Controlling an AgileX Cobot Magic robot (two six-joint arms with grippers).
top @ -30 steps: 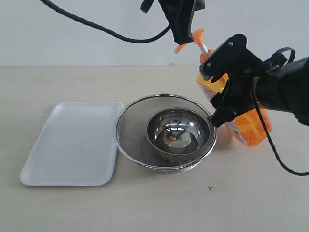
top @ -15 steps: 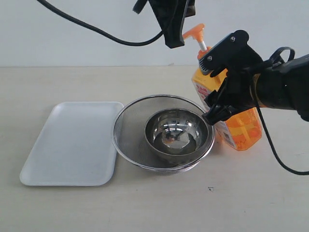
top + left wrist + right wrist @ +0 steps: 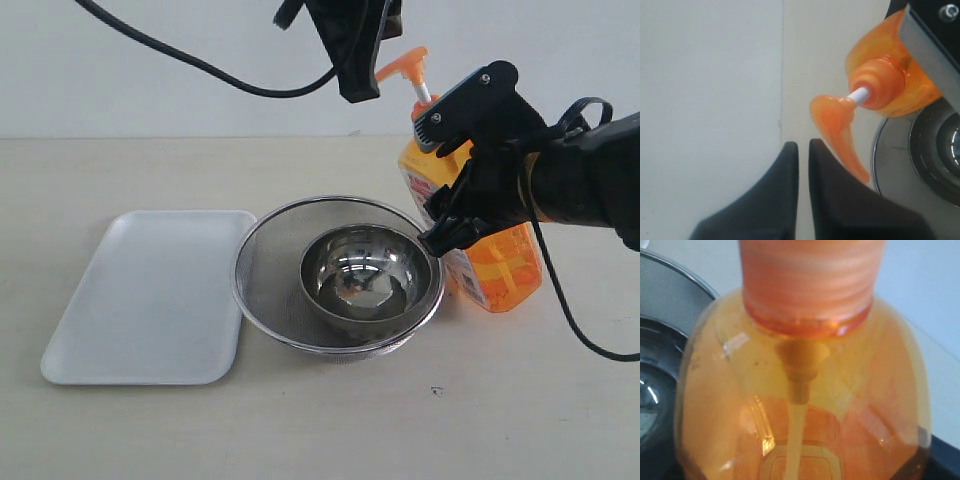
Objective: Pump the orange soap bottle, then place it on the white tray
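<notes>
Sitting in mesh strainer (image 3: 268, 262) is steel bowl (image 3: 325, 265); R tool (image 3: 430, 185) grips orange soap bottle (image 3: 505, 265), L tool (image 3: 800, 146) pinched shut.

A strainer (image 3: 265, 265) and bowl (image 3: 400, 272) sit between the orange soap bottle (image 3: 510, 262) and the white tray (image 3: 140, 295). Open table (image 3: 330, 430) lies in front.

**Soft, even light; wrist views blur up close**

We see bright, diffuse light on the bench (image 3: 300, 430), with only a faint shadow under the steel bowl (image 3: 368, 272). Inside the bowl sit glare and mirror reflections. Right of the bowl, the orange soap bottle (image 3: 505, 265) glows through. Our right wrist view shows it blurred at the cap; the left gripper (image 3: 801, 146) reads as dark, soft-edged shapes.
</notes>
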